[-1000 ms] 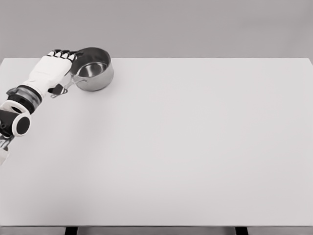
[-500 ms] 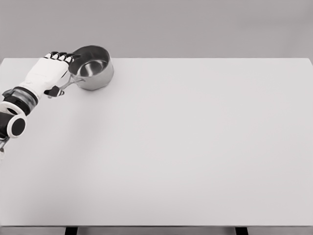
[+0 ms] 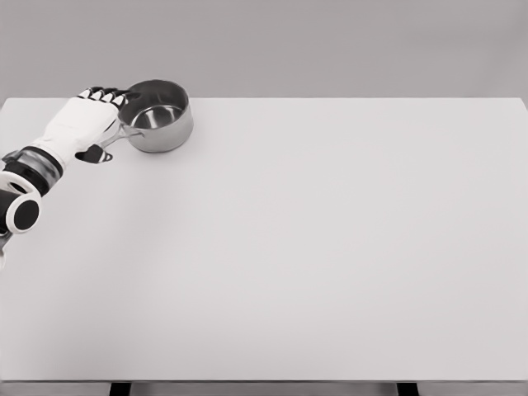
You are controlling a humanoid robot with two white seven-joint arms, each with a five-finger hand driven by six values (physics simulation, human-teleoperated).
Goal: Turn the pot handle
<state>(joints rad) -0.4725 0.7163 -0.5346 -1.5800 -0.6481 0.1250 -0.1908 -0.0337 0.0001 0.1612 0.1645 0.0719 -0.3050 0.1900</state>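
A small steel pot (image 3: 158,115) stands upright at the table's far left corner. Its thin handle (image 3: 120,138) points left and toward me. My left hand (image 3: 89,122) lies over the end of that handle, back of the hand up. The dark fingertips (image 3: 105,94) curl by the pot's left rim and the thumb (image 3: 93,154) sits below the handle, so the hand is open over it. The handle's far end is hidden under the palm. The right arm is out of view.
The white table (image 3: 313,247) stretches wide to the right and toward me. Its back edge runs just behind the pot and its left edge lies close by my left forearm (image 3: 33,169).
The pot was tipped a second ago and now sits level, shifted slightly right. My left forearm has drawn a little to the left while the hand stayed on the handle.
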